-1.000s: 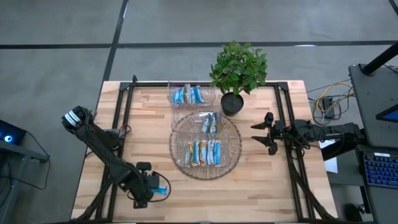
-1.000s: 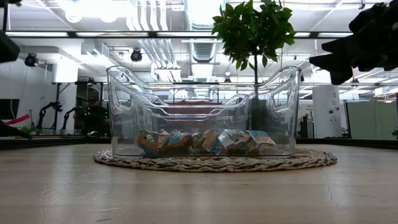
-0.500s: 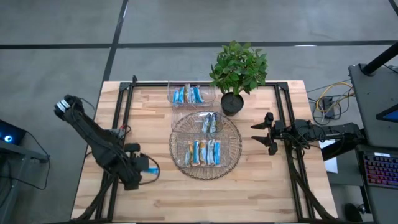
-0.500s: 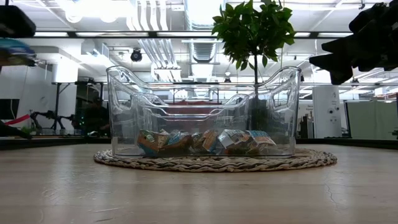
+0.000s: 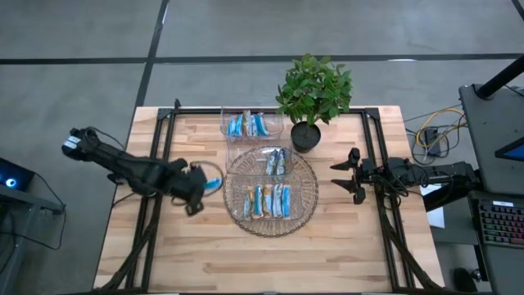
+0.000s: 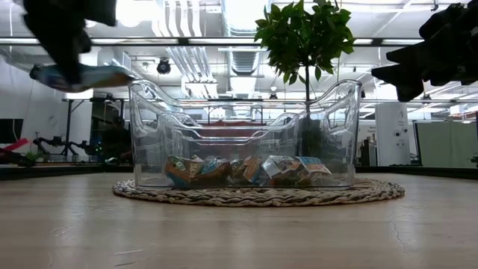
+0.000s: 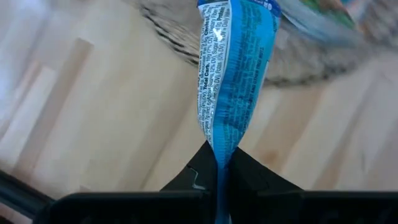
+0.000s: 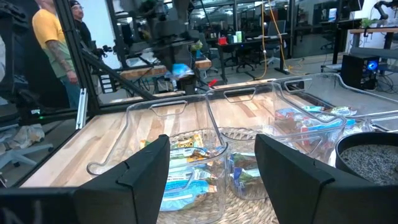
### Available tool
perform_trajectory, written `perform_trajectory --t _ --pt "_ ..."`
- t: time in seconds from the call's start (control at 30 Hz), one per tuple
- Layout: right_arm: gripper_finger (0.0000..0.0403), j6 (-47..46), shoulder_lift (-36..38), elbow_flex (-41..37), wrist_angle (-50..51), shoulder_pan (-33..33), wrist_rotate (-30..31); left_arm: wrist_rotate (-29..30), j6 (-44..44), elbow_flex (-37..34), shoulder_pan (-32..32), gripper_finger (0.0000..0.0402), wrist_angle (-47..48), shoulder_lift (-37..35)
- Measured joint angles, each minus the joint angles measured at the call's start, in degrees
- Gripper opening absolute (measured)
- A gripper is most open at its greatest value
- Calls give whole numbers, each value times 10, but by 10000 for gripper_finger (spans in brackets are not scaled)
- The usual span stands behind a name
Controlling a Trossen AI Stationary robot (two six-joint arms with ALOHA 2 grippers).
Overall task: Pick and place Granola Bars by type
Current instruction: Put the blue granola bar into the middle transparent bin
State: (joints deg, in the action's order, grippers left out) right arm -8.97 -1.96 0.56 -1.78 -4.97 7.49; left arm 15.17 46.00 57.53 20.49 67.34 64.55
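My left gripper (image 5: 197,185) hovers beside the left rim of the woven mat (image 5: 304,215), shut on a bright blue wrapped granola bar (image 5: 212,182) with white print (image 7: 239,68). In the low view the bar (image 6: 84,75) floats high above the table. More blue and tan bars lie in three clear containers: the near one (image 5: 268,199) and middle one (image 5: 277,161) stand on the mat, and the far one (image 5: 252,124) is behind them. My right gripper (image 5: 352,174) waits open to the right of the mat, touching nothing. My left gripper pinches the bar by one crimped end (image 7: 219,155) between its two fingers (image 7: 199,169). The fingers point nearly straight down, the arm coming in from the table's left. The bar sticks out from them toward the mat, lifted clear of the table and about level.
A potted plant (image 5: 313,92) stands at the mat's far right. Black rails (image 5: 160,164) run along the table's left and right sides. Bare wood lies near the mat and to its left. People (image 8: 53,43) stand in the room beyond the table.
My left gripper has carried the blue bar from close to the table's near edge toward the far edge and a little right, up to the mat's left rim, staying shut on it. The arm has swung from slanting across the table to lying nearly crosswise.
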Motion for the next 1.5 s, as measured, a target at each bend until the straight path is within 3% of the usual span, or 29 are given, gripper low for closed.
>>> perform_trajectory --t 0.2,0.43,0.87,1.07,1.5 --pt "224 0 0 0 0 0 0 -8 -28 35 -122 0 -8 37" --pt "224 0 0 0 0 0 0 -28 1 128 -226 0 -9 129" --pt "224 0 0 0 0 0 0 -42 214 353 -283 0 -28 342" --pt "224 0 0 0 0 0 0 -80 282 358 -292 0 -123 386" --pt "224 0 0 0 0 0 0 -85 299 325 -303 0 -161 427"
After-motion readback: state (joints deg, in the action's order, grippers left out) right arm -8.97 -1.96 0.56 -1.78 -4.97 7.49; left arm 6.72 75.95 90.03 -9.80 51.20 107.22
